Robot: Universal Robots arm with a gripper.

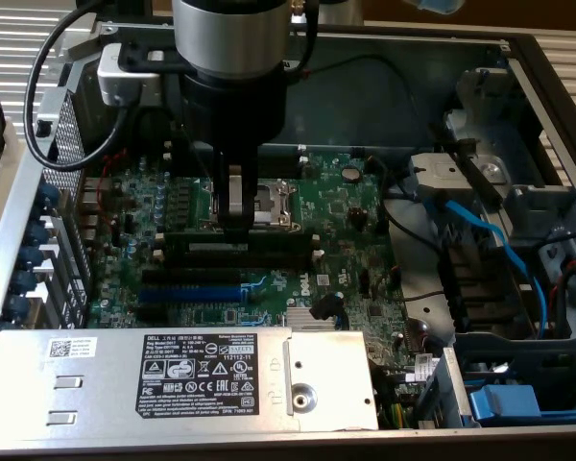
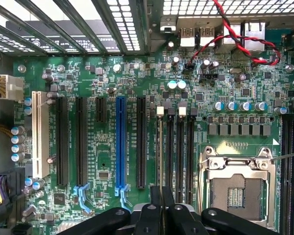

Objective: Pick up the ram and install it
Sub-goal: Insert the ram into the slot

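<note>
The ram (image 1: 278, 235) is a long, thin dark stick standing on edge over the black memory slots (image 1: 269, 257) of the green motherboard (image 1: 346, 206). My gripper (image 1: 235, 219) comes straight down on it near its middle, fingers shut on the stick. In the wrist view the ram (image 2: 160, 152) shows edge-on as a thin line running from my gripper (image 2: 161, 196) toward a white end clip, lined up with the outermost of the memory slots (image 2: 180, 147). I cannot tell whether it is seated in the slot.
The bare CPU socket (image 1: 274, 200) lies just beyond the slots. Blue and black expansion slots (image 2: 120, 142) lie on the other side. A grey power supply (image 1: 173, 375) sits along the case's near edge, with blue cables (image 1: 490, 235) and drive bays at the exterior view's right.
</note>
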